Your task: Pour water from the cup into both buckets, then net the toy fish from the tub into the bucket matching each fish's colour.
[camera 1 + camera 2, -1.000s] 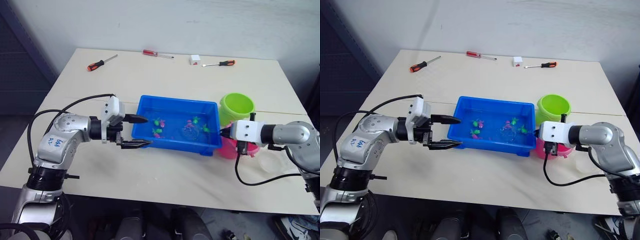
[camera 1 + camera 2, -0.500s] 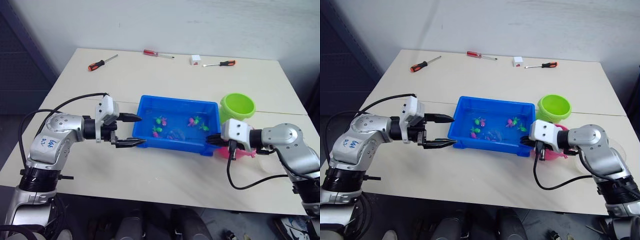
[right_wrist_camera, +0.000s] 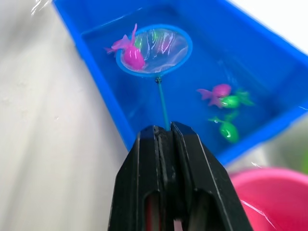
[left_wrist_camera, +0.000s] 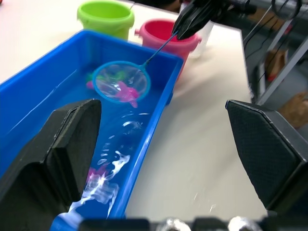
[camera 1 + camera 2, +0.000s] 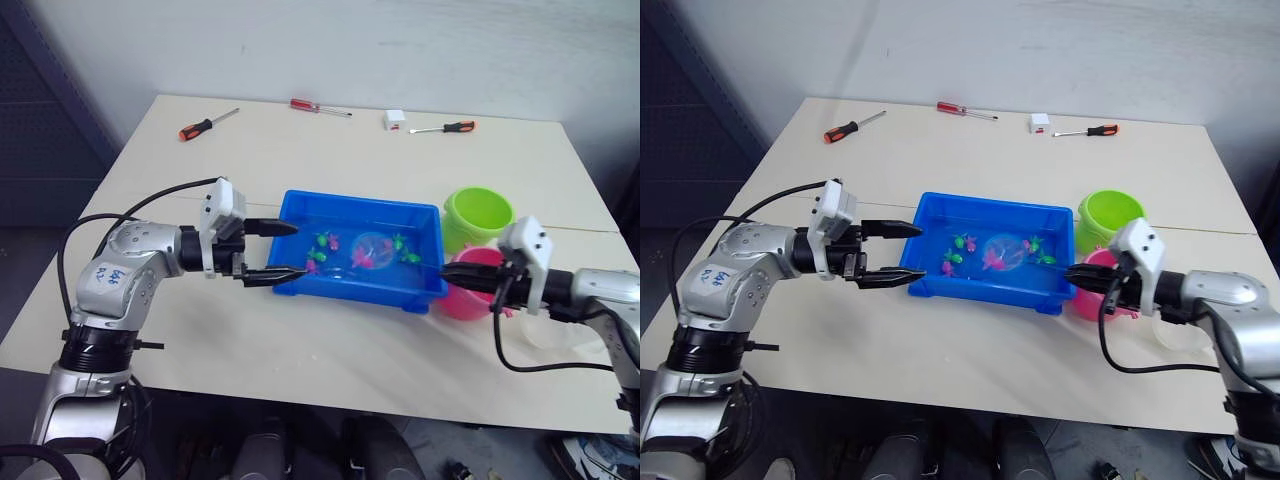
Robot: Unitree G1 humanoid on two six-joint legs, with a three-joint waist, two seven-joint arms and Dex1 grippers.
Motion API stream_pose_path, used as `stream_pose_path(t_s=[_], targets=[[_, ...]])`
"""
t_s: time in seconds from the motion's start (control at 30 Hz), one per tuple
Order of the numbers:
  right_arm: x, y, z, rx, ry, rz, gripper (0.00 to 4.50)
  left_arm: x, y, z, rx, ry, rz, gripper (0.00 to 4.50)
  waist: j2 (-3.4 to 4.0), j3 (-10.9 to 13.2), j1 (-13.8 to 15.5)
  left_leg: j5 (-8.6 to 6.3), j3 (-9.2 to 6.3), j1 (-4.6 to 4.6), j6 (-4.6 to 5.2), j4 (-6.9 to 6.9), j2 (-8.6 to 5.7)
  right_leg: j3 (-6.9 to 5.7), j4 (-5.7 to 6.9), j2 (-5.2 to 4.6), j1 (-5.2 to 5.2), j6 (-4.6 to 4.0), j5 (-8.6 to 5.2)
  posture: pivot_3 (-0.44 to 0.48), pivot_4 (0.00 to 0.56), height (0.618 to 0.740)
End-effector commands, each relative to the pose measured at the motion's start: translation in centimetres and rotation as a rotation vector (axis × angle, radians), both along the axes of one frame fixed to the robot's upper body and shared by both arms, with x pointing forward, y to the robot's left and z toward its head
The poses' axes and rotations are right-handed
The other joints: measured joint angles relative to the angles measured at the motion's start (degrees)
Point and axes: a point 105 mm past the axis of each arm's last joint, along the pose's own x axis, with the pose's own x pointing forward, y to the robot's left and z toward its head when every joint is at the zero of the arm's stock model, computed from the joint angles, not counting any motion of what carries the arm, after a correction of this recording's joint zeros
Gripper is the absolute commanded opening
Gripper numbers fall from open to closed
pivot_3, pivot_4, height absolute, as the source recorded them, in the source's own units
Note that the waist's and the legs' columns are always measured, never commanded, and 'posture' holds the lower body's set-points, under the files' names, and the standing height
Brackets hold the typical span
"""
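The blue tub (image 5: 345, 290) stands mid-table with water and small pink and green toy fish (image 5: 324, 240) in it. My right gripper (image 5: 452, 277) is shut on the net's thin handle (image 3: 161, 103). It holds the blue hoop (image 5: 370, 245) over the tub's right half, and a pink fish (image 3: 131, 55) lies in the mesh. The pink bucket (image 5: 475, 290) sits right under that gripper, the lime green bucket (image 5: 478, 213) just behind it. The clear cup (image 5: 552, 326) stands at the far right. My left gripper (image 5: 286, 250) is open, its fingers either side of the tub's left end.
Three screwdrivers (image 5: 206, 124) (image 5: 320, 107) (image 5: 446, 128) and a small white box (image 5: 393, 118) lie along the table's far edge. Cables trail from both wrists. The table's front edge runs close below both arms.
My right gripper has drawn back to the right and the net has come up with a pink fish in it. My left gripper has barely moved at the tub's left end.
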Motion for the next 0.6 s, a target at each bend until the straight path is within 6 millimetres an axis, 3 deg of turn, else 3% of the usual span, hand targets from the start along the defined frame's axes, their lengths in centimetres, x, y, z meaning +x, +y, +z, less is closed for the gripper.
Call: stream_pose_path(t_s=[0.03,0.37,0.5,0.6], targets=[[-2.1,-1.5,2.7,0.016,-0.089,-0.098,0.0,-0.2,-1.5,0.6,-0.028,-0.003,-0.083,4.45,0.0,0.0,0.2,0.0,0.0,0.01,0.0,0.0,0.0,0.0,-0.02,0.0,0.02,0.0,0.0,0.0,0.15,0.74],[-8.5,-6.3,3.5,-0.063,-0.139,-0.431,0.0,0.2,-5.5,0.2,-0.063,0.005,-0.247,4.45,0.07,-0.1,0.9,0.0,0.06,0.08,0.0,-0.08,-0.01,0.11,-0.08,0.1,0.05,0.01,0.01,0.0,0.15,0.74],[-9.4,-6.8,3.4,-0.225,-0.177,-0.481,0.0,0.6,-6.2,0.2,-0.063,-0.006,-0.276,4.45,0.07,-0.1,0.5,0.03,0.14,0.46,-0.04,-0.34,-0.01,0.2,-0.41,0.12,0.32,0.01,0.01,0.0,0.15,0.74],[-9.5,-6.7,3.1,-0.454,-0.248,-0.432,0.0,1.0,-6.4,0.3,-0.065,-0.013,-0.285,4.45,0.07,-0.1,0.2,0.03,0.13,0.76,-0.04,-0.48,-0.01,0.2,-0.59,0.17,0.62,0.02,0.0,0.0,0.15,0.74]])
